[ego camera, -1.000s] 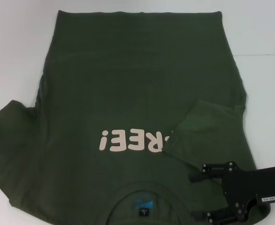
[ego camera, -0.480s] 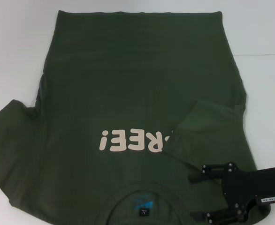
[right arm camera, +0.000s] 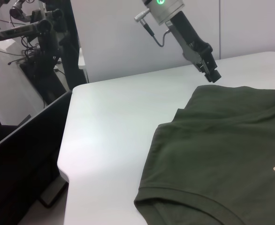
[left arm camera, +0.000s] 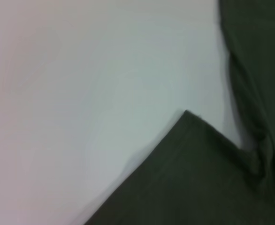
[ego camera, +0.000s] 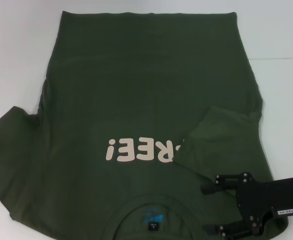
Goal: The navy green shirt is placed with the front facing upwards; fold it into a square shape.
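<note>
- Holding my right gripper point(ego camera: 211, 210) above the dark olive-green cotton T-shirt point(ego camera: 146, 90) beside its collar, fingers spread apart.
- My left gripper point(right arm camera: 211, 74) hangs above the shirt's spread sleeve; it is nearly closed.
- Shirt lies front-up on the white table point(ego camera: 281, 100), other sleeve folded onto the chest.

one navy green shirt point(ego camera: 146, 100), one white table point(ego camera: 16, 45), two hands, right hand point(ego camera: 211, 210), left hand point(right arm camera: 211, 74)

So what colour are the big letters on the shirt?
Pale pink letters on the dark olive-green shirt, clearest in the head view.
</note>
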Controlling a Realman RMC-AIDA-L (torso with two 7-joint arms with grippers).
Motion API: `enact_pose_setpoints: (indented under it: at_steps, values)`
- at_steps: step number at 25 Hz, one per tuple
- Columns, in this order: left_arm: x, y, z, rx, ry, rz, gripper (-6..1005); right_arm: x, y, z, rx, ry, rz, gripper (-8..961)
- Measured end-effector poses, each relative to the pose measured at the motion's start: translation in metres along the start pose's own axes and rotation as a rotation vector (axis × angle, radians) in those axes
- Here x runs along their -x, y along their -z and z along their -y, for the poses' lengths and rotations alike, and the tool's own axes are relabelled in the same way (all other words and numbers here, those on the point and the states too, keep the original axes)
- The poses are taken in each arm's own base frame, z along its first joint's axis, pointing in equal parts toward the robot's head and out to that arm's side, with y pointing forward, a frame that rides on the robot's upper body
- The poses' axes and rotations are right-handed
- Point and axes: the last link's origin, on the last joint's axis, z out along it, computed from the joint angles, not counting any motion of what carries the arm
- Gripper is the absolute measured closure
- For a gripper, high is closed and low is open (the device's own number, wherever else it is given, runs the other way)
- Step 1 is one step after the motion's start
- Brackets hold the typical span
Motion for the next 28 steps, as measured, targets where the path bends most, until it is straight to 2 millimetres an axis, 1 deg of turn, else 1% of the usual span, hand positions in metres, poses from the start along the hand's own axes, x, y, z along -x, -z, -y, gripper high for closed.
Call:
enact_pose_setpoints:
  at_steps: [1,7,13,15,25,28]
  values:
    - [0.0012,0.0004,0.0007,0.000,0.011,0.005,933,0.0000,0.0001,0.0001,-0.001,0.000,0.000,87]
    - [0.0046,0.0028,0.0047,-0.030,0.041,0.037,815,0.0000,-0.0003,0.0005,-0.001,0.001,-0.003,87]
    - [0.0064,0.0028,0.0044,-0.033,0.073,0.052,565,-0.0003,-0.0008,0.0014,-0.005,0.002,-0.007,87]
    - [0.0065,0.0031,0.0041,-0.030,0.077,0.060,325,-0.0004,-0.0009,0.0014,-0.005,0.002,-0.008,87]
    - [0.0081,0.0033,0.0046,-0.027,0.086,0.082,135,-0.0006,-0.0012,0.0016,-0.007,0.002,-0.009,87]
    - [0.0084,0.0033,0.0067,-0.032,0.090,0.076,135,0.0002,-0.0015,0.0024,-0.007,0.004,-0.009,87]
